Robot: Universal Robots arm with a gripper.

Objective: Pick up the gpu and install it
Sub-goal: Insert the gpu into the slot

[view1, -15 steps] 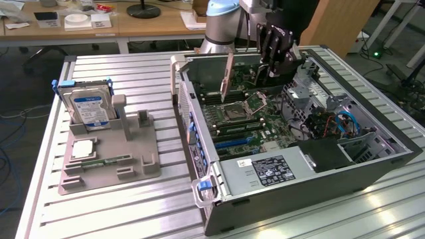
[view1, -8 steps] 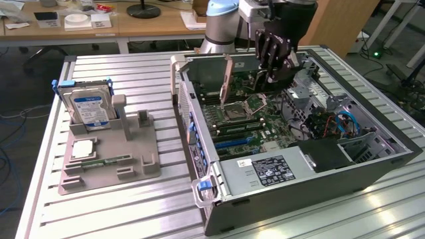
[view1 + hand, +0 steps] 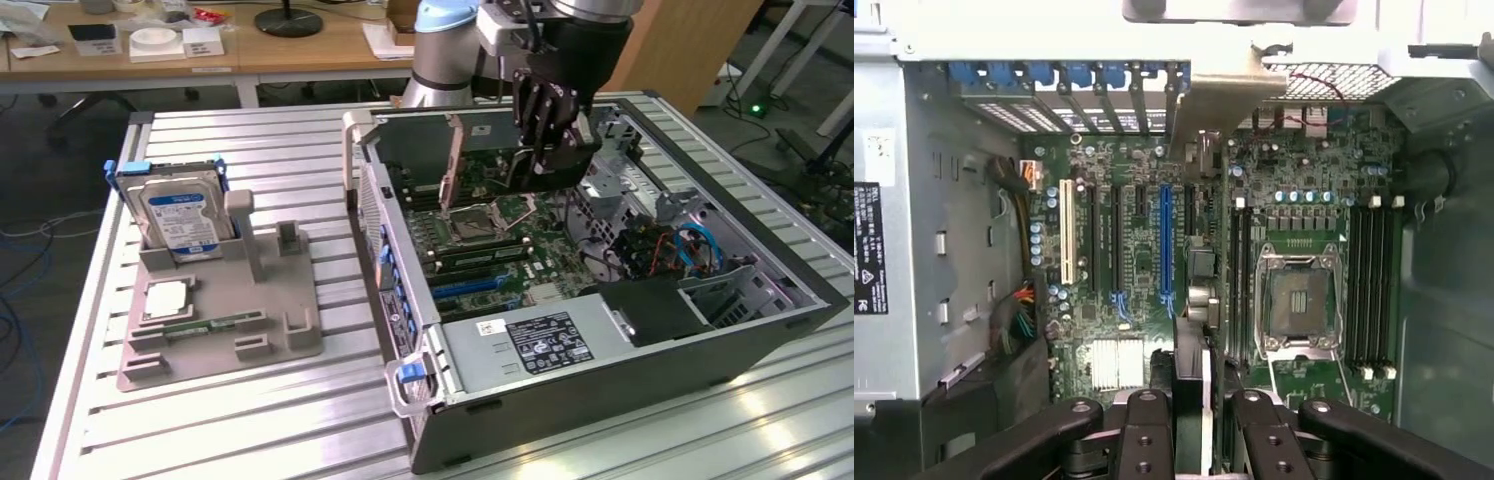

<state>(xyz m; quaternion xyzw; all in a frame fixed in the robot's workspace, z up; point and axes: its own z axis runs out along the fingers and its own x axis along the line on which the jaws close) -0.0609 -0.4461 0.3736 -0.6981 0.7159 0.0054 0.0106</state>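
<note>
Above the motherboard (image 3: 1139,265), the claw (image 3: 561,148) clamps the gpu (image 3: 501,172) edge-on.

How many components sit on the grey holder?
3 on the grey holder: a hard drive standing upright at its far end, a processor lying flat mid-way, a memory stick lying nearest the camera.

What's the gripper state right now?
gripper: closed, holding the gpu above the motherboard.
</note>
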